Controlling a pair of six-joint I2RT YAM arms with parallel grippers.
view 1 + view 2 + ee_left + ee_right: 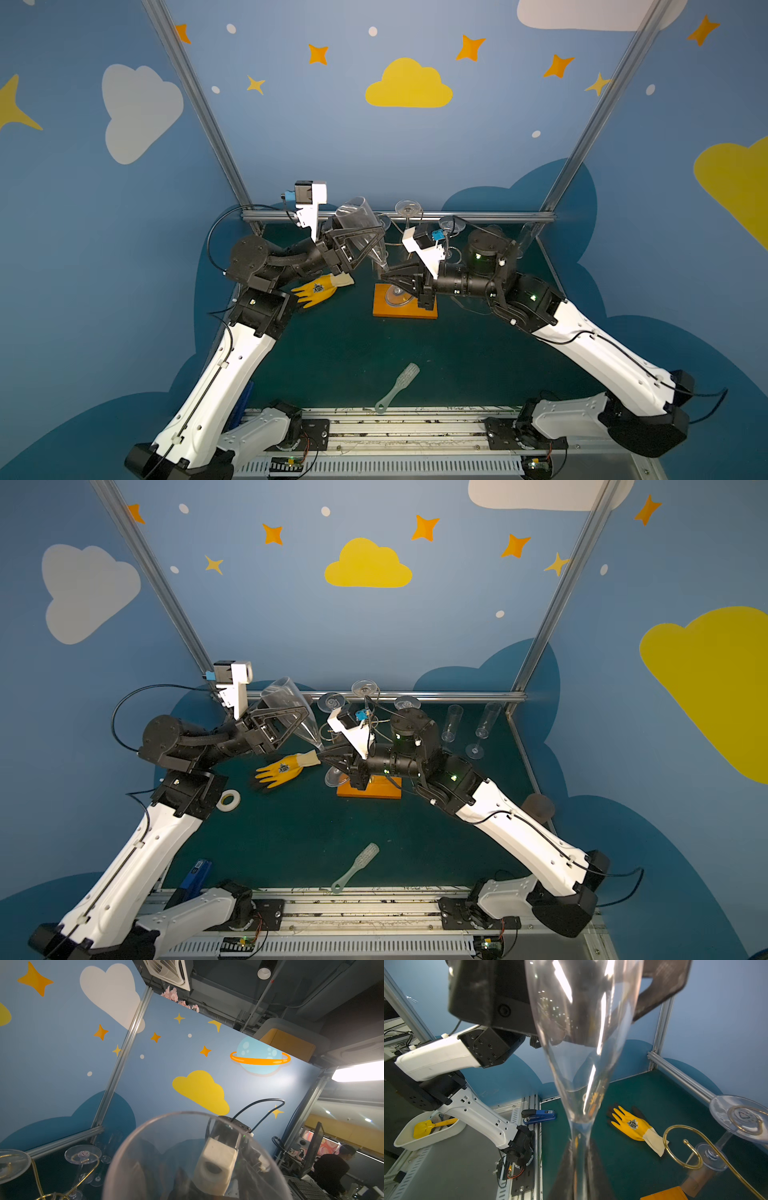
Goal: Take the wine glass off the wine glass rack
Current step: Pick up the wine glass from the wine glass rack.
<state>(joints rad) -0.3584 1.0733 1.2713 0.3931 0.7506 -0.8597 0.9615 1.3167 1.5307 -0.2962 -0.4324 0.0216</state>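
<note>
Clear tapered wine glass, stem clenched in right pincer; left pincer brackets the bowl above, hold unclear. Early release risks a drop.

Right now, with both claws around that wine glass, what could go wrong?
1. The right claw is shut on the stem of the wine glass while the left claw straddles its bowl. If the arms pull unevenly, the thin stem may snap or slip.
2. The right claw works just beside the wine glass rack, where other glasses hang. A careless swing could knock them off.
</note>
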